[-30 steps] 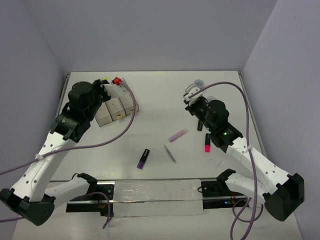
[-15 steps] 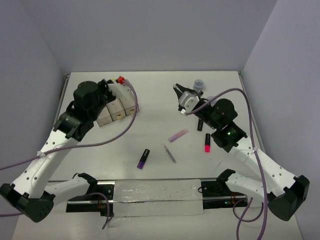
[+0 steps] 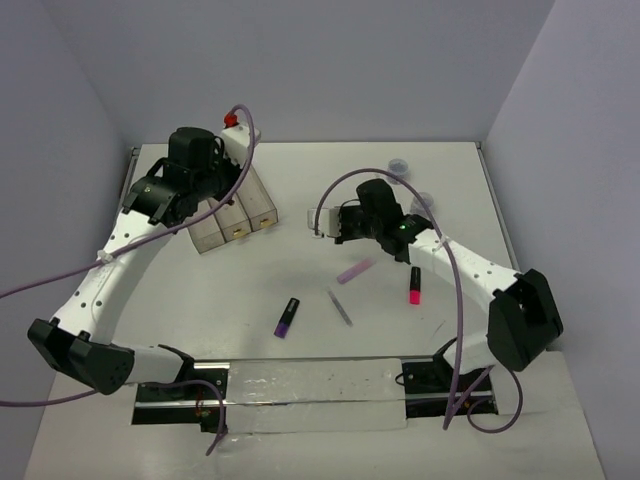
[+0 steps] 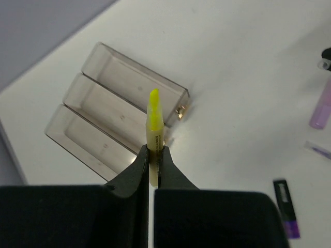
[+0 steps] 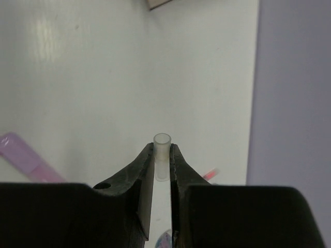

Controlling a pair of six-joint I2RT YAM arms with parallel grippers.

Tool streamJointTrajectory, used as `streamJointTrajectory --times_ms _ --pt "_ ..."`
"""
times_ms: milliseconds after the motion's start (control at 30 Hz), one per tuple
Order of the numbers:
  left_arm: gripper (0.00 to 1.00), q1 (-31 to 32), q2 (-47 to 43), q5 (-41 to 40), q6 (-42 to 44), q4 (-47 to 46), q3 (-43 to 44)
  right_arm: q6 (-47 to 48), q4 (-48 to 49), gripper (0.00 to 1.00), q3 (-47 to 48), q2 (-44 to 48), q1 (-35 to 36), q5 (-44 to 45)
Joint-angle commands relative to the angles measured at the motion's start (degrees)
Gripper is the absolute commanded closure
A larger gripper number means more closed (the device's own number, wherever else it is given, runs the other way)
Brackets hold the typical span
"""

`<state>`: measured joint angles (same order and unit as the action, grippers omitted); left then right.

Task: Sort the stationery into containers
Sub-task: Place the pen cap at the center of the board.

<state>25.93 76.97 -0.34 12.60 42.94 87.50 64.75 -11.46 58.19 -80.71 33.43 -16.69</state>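
- Left pincer (image 4: 151, 155) clamped tight on thin yellow plastic stick (image 4: 154, 116), above three joined smoky clear plastic bins (image 4: 111, 111), far left.
- Right pincer (image 5: 162, 155) grips small pale translucent tube (image 5: 162, 140) over white counter (image 3: 320, 170), right of bins.

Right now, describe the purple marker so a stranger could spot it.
From the row of clear bins, far left on the table, come toward the near edge. The purple marker lies flat there, left of a thin grey stick; it alone is half black, half purple.

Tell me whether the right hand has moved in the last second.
Yes. The right hand, gripping a clear tube, swung left, away from the round roll and toward the bins.
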Motion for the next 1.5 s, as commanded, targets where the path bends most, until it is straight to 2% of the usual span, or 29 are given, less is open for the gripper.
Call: streamJointTrajectory --times_ms 0,133,233,367,533,733,1000,1167,1233,1467 --pt "1.0 0.0 0.1 3.6 -4.9 3.6 -0.9 6.2 -2.9 1.0 2.4 -0.9 -4.7 0.2" --pt "1.0 -0.1 1.5 4.3 -4.9 2.7 -1.8 7.2 -2.2 1.0 4.2 -8.1 -5.8 1.9" --pt "1.0 -0.1 1.6 8.5 -5.8 0.9 -4.0 9.7 -5.6 1.0 8.0 -13.5 -6.8 0.8" --pt "1.0 -0.2 5.0 13.5 -6.8 0.9 -4.0 8.6 -10.7 1.0 14.1 -21.8 -7.6 4.0" --pt "1.0 -0.6 7.5 15.2 -5.9 0.5 -3.6 8.4 -11.6 0.99 13.7 -25.5 -8.5 3.2" --pt "1.0 -2.7 6.9 19.7 -6.0 -1.5 -4.9 8.3 -16.0 0.88 16.3 -30.2 -9.3 4.6" --pt "1.0 -3.1 6.4 21.1 -5.3 -1.6 -6.2 5.2 -20.7 0.77 20.6 -34.3 -9.3 5.0" --pt "1.0 -3.1 6.4 20.5 -4.2 -0.8 -4.5 5.7 -22.3 0.64 21.5 -34.3 -9.2 6.1" --pt "1.0 -3.2 6.7 20.2 -4.1 -0.8 -4.1 6.0 -22.6 0.56 21.6 -34.3 -9.1 6.7" --pt "1.0 -3.3 6.7 19.9 -3.5 -0.7 -3.7 6.4 -23.0 0.55 21.6 -34.2 -9.1 6.8"
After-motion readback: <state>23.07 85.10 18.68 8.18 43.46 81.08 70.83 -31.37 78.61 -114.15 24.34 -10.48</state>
